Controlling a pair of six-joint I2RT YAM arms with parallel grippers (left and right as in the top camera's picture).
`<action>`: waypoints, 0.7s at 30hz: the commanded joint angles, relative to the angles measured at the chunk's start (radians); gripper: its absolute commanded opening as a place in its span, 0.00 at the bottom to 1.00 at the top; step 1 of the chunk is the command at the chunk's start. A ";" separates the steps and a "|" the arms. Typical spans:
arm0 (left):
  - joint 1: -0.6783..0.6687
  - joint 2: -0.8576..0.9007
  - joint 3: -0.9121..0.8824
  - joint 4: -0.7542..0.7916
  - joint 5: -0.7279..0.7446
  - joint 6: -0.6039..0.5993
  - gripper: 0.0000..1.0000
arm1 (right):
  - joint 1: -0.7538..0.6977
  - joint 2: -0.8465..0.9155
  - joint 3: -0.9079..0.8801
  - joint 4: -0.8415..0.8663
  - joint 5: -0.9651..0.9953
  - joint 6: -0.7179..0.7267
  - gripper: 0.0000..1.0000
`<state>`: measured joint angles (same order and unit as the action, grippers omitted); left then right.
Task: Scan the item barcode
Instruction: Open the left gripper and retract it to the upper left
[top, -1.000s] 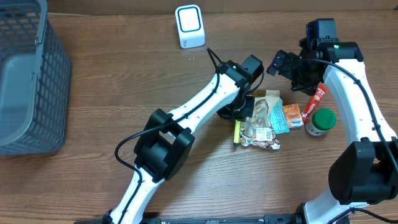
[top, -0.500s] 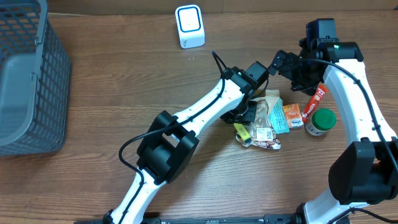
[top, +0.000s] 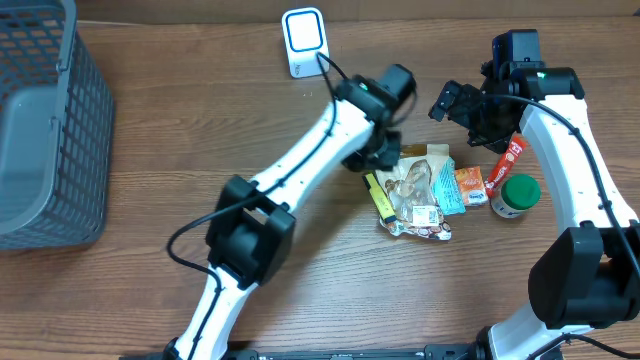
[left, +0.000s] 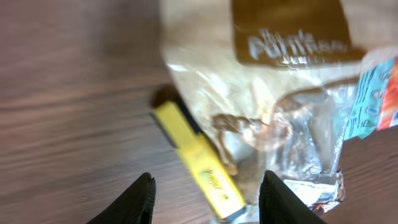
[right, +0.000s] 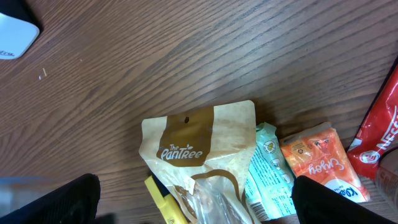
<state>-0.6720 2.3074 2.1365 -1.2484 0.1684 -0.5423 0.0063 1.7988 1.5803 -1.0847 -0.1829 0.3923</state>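
Beside snack pile (top: 428, 190), yellow bar (top: 378, 196) dropped; left gripper (left: 208, 186) now spread, empty; right gripper (right: 199, 199) spread.

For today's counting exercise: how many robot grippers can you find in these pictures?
2. The left gripper hangs open over the yellow stick beside the snack pile; the right gripper hangs open past the pile's far edge. None seems hidden.

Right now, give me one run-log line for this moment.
phase: pre-scan | left gripper: open, empty, above yellow marker | marker: on table beside snack bag | right gripper: open, empty | scanner: nothing presented
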 joint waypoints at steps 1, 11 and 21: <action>0.084 -0.043 0.034 -0.068 -0.023 0.099 0.39 | -0.002 -0.018 0.011 0.006 0.003 0.003 1.00; 0.342 -0.043 0.032 -0.247 -0.080 0.208 0.41 | -0.002 -0.018 0.011 0.006 0.003 0.003 1.00; 0.548 -0.043 0.031 -0.277 -0.155 0.225 0.53 | -0.002 -0.018 0.011 0.006 0.003 0.003 1.00</action>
<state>-0.1612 2.2971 2.1532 -1.5196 0.0628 -0.3386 0.0063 1.7988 1.5803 -1.0847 -0.1833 0.3923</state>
